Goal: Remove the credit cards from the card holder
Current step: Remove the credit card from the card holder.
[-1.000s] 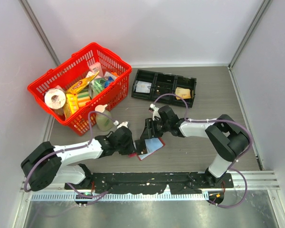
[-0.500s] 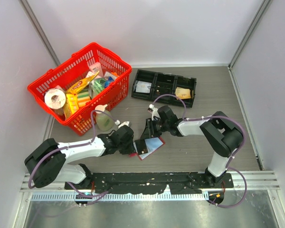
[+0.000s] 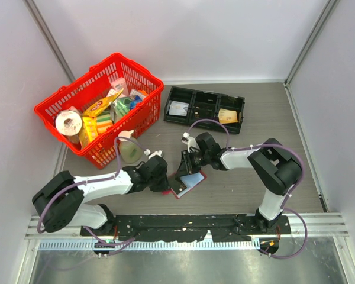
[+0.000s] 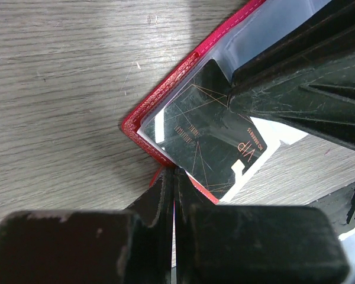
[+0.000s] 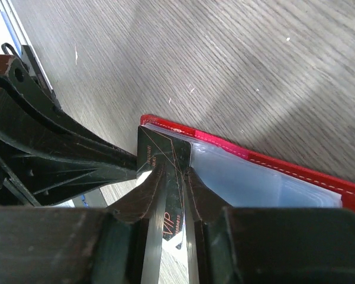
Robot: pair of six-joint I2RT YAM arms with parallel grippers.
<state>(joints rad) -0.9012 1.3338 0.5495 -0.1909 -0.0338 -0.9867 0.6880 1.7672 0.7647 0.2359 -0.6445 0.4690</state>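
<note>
arms (image 3: 100, 186): white links, black joints | cables: purple | grippers: black

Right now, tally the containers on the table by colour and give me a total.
Red: 2, the basket and the card holder.
Black: 1, the three-compartment tray.
Total: 3

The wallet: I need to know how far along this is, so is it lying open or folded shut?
Open. The red wallet lies spread on the table, its clear sleeves exposed, with a dark card sticking out.
</note>
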